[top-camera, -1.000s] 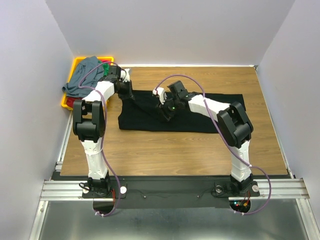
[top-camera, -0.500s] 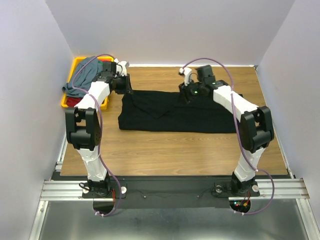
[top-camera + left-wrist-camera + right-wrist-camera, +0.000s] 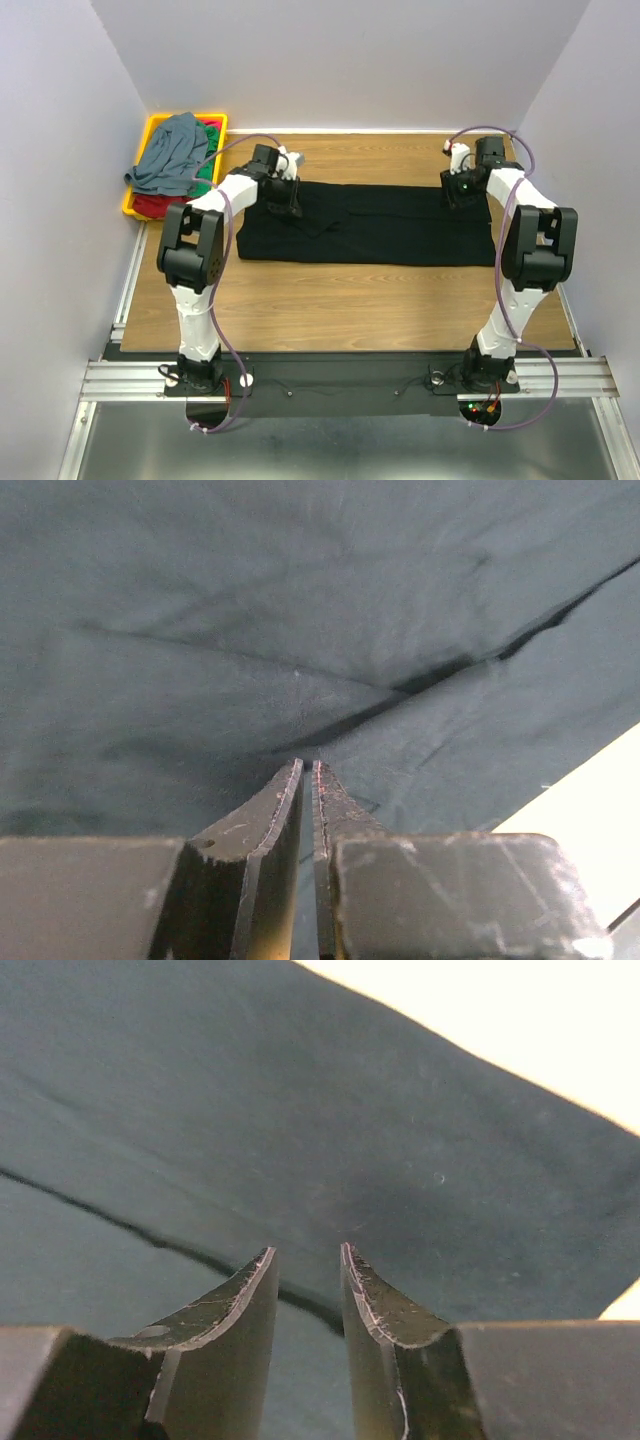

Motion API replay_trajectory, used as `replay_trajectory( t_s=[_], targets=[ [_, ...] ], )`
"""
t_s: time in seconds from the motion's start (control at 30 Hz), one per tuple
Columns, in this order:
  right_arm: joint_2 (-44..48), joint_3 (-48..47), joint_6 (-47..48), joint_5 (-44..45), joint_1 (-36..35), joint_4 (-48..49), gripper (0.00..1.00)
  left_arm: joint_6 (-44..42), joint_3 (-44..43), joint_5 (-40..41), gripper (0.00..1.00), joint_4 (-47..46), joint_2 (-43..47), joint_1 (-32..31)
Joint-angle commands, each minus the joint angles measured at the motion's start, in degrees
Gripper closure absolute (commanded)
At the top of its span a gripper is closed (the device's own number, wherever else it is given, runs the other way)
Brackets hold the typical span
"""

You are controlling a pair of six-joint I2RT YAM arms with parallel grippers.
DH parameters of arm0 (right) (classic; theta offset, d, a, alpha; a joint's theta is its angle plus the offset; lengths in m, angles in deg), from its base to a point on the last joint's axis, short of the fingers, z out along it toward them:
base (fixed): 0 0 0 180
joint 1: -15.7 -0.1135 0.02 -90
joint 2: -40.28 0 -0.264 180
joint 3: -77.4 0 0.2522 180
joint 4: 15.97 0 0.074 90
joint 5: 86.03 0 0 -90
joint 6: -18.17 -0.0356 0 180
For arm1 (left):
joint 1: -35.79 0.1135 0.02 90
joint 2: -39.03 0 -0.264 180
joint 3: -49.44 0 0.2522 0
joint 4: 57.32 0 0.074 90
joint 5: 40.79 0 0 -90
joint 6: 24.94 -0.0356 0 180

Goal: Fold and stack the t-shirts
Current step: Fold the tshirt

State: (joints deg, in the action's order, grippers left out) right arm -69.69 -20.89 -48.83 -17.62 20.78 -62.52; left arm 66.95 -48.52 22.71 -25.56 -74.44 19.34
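Observation:
The large black t-shirt (image 3: 370, 225) lies spread flat as a wide rectangle across the middle of the table. My left gripper (image 3: 288, 200) is low over its far left part. In the left wrist view the left gripper (image 3: 305, 765) has its jaws almost together, with only a thin slit, its tips at a crease in the black cloth (image 3: 250, 630); no pinched cloth shows. My right gripper (image 3: 455, 190) hovers at the shirt's far right corner. The right wrist view shows the right gripper (image 3: 305, 1250) open, nothing between its fingers, above the black cloth (image 3: 400, 1140) near a hem.
A yellow tray (image 3: 157, 124) stands at the table's far left corner, holding a crumpled slate grey-blue shirt (image 3: 170, 155) over green (image 3: 208, 135) and red (image 3: 150, 205) ones. Bare wooden table (image 3: 350, 300) lies in front of the black shirt. Walls close in on three sides.
My right gripper has travelled from the shirt's middle to its far right corner, its jaws narrowing. My left gripper has moved right, away from the tray, onto the shirt. The shirt lies about as flat and wide as before.

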Motion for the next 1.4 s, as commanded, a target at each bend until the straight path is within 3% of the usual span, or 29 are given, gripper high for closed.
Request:
replay_trajectory(
  t_s=[0.0, 0.23, 0.33, 0.43, 0.53, 0.57, 0.63, 0.7, 0.77, 0.83, 1.1, 1.37],
  targets=[
    [-2.61, 1.73, 4.33, 3.91, -1.13, -2.10, 0.63, -1.36, -0.34, 5.82, 0.80, 2.21, -2.10, -0.51],
    [-2.18, 10.26, 6.61, 5.24, -1.13, -5.17, 0.65, -7.42, -7.19, 12.08, 0.82, 7.13, -10.00, -0.43],
    [-0.16, 13.68, 6.26, 2.61, -1.30, -8.85, 0.66, -10.76, -14.30, 15.51, 0.82, 9.42, -15.35, -0.43],
    [3.27, 17.89, 5.56, -2.47, -3.14, -13.07, 0.65, -14.44, -28.08, 16.75, 0.83, 13.98, -21.68, -0.43],
    [7.31, 21.76, 5.12, -10.20, -11.21, -17.03, 0.65, -18.74, -48.28, 16.75, 0.83, 20.13, -33.78, -2.27],
    [8.27, 22.21, 4.25, -11.71, -17.32, -17.73, 0.64, -20.16, -58.08, 17.35, 0.83, 22.84, -35.66, -4.27],
    [9.86, 21.43, 1.27, -17.14, -23.16, -17.83, 0.64, -22.97, -61.78, 24.43, 0.83, 22.17, -35.25, -7.09],
    [10.04, 19.68, 0.03, -21.03, -23.45, -19.05, 0.64, -24.83, -51.81, 26.06, 0.83, 13.59, -29.30, -8.86],
    [10.74, 17.39, 0.45, -20.35, -23.10, -21.33, 0.64, -23.78, -36.48, 25.97, 0.81, 5.24, -18.00, -8.78],
    [13.45, 15.10, 1.51, -18.33, -21.44, -21.43, 0.64, -22.73, -28.60, 26.06, 0.77, -1.81, -10.06, -8.51],
    [12.25, 13.60, 2.22, -10.85, -19.94, -15.82, 0.64, -15.17, -19.95, 22.81, 0.75, -1.31, -0.79, -7.37],
    [7.32, 17.63, -0.32, -10.58, -20.11, -9.93, 0.71, -9.46, -20.47, 15.61, 0.80, 5.72, -7.36, -5.53]
  ],
)
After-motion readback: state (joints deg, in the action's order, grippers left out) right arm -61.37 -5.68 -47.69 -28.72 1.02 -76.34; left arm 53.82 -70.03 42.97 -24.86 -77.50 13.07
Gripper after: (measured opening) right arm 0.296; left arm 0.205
